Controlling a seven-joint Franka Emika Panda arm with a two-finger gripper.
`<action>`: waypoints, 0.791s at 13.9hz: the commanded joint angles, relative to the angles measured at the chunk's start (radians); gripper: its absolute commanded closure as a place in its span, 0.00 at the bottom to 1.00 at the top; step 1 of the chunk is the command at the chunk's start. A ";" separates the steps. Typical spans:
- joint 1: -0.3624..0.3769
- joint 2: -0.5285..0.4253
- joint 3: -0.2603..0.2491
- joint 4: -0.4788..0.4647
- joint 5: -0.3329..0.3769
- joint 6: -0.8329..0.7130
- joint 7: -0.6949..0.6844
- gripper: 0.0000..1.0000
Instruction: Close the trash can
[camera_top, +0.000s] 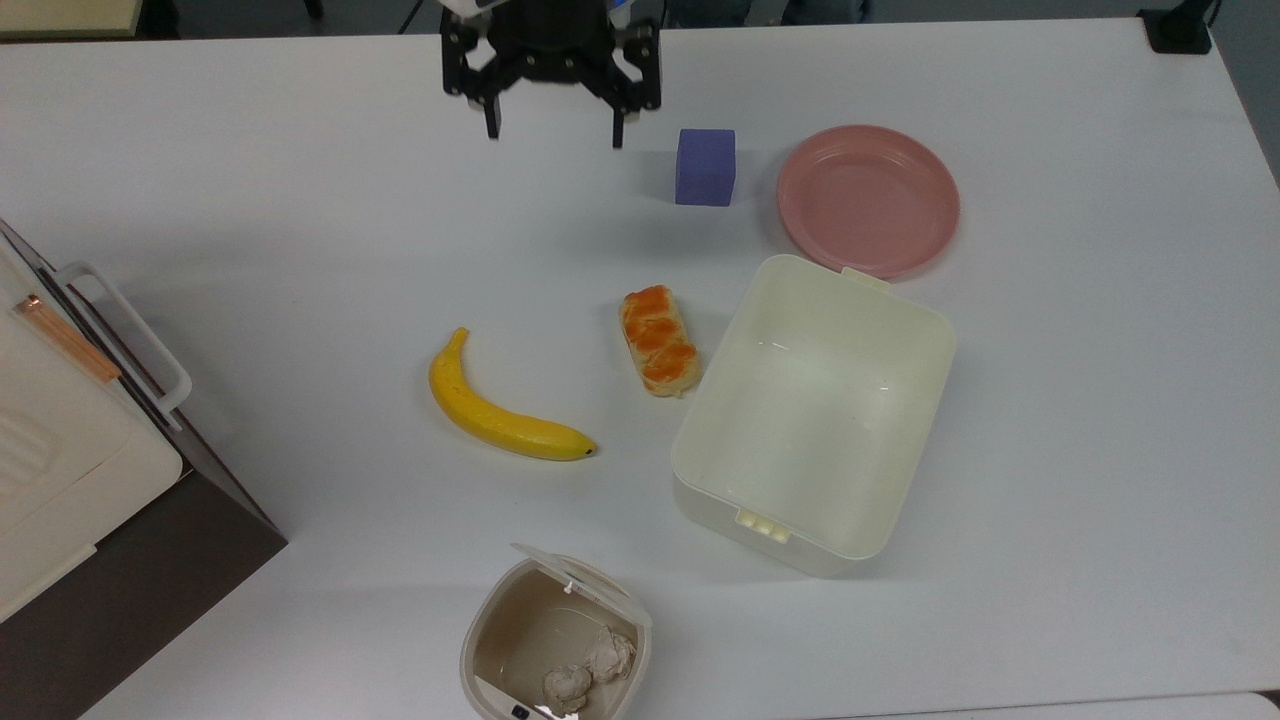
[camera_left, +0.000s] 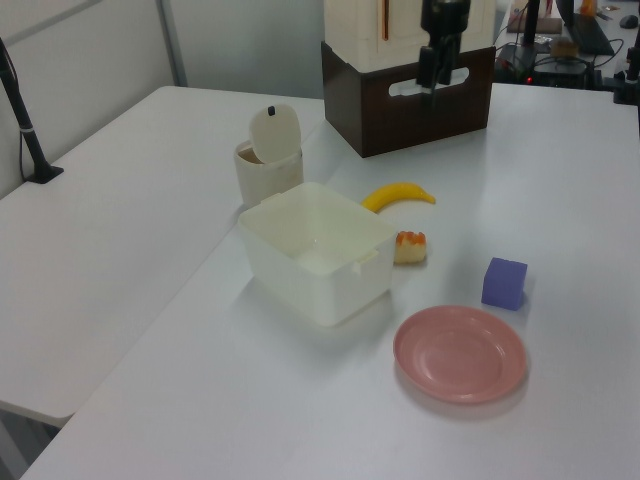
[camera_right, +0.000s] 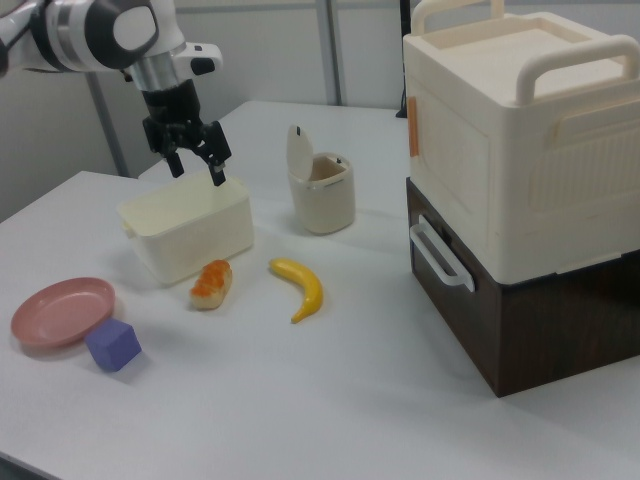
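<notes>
**Off-white bin stands open, claw well away**

Off-white plastic, beige inside, the trash can (camera_top: 556, 645) sits at the bottom edge of the top view, its lid (camera_right: 297, 151) tipped upright and crumpled scraps (camera_top: 588, 670) inside. The gripper (camera_top: 552, 128) hangs empty with fingers spread wide, up at the top view's far edge, just beside the purple cube (camera_top: 705, 167). Between them lie a banana (camera_top: 500, 410), a pastry (camera_top: 659, 340) and the cream tub (camera_top: 815, 415).
</notes>
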 joint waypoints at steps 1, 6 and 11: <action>0.010 -0.062 -0.017 -0.059 0.022 -0.045 -0.026 0.00; -0.018 -0.059 -0.020 -0.057 0.090 -0.042 -0.026 0.00; -0.032 -0.060 -0.040 -0.057 0.141 -0.043 -0.026 0.00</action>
